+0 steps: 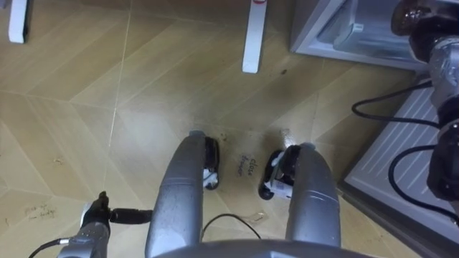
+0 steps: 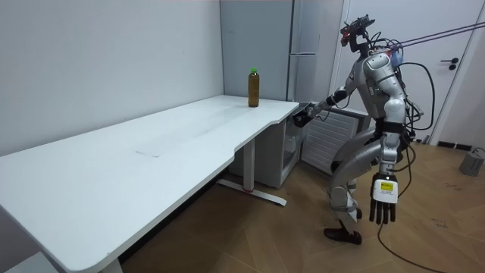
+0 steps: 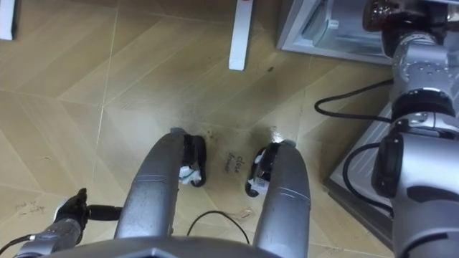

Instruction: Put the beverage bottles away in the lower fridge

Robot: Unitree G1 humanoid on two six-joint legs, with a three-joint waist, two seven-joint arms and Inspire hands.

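Note:
A brown drink bottle with a green cap (image 2: 254,87) stands upright at the far end of the white table (image 2: 151,159). I stand bent before the grey fridge (image 2: 307,45), whose lower compartment (image 1: 337,32) is open. My right hand (image 1: 414,20) reaches out to that opening, curled round a dark, glossy drink bottle (image 3: 380,13) that is mostly cut off by the frame. At the table's corner in the room view, the same hand (image 2: 305,115) shows as a dark shape. My left hand (image 2: 383,201) hangs by my side with straight fingers, holding nothing.
The lower fridge door (image 1: 401,161) stands swung open on my right, close to my right knee. A white table leg (image 1: 252,36) rises just left of the compartment, with another (image 1: 18,18) far left. Wooden floor lies underfoot. A small bin (image 2: 471,161) stands at the room view's right.

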